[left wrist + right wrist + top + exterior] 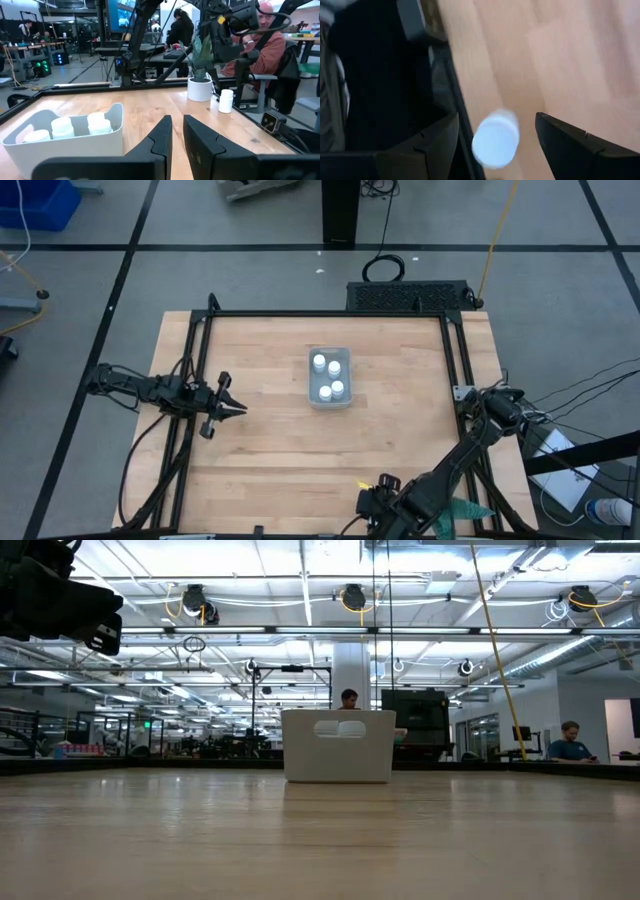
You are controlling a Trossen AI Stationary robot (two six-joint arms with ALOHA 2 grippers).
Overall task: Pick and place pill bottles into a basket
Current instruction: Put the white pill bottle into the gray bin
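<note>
The pale basket [330,377] stands mid-table with several white pill bottles [334,367] upright inside; the left wrist view shows the basket [75,135] too. One more pill bottle [226,100] stands upright on the wood near the table's edge, next to a green plant in a white pot [200,87]. My right gripper [497,118] hangs open above this bottle [495,141], pointing steeply down, one finger off to each side of its cap and clear of it. At the table's left, my left gripper [243,408] waits level and shut, holding nothing.
A black frame rail [330,313] runs round the wooden top. A black mesh pad [408,295] lies beyond the far edge. The plant's green leaves [465,510] show at the near right. Bare wood lies between basket and near edge. People sit beyond the table.
</note>
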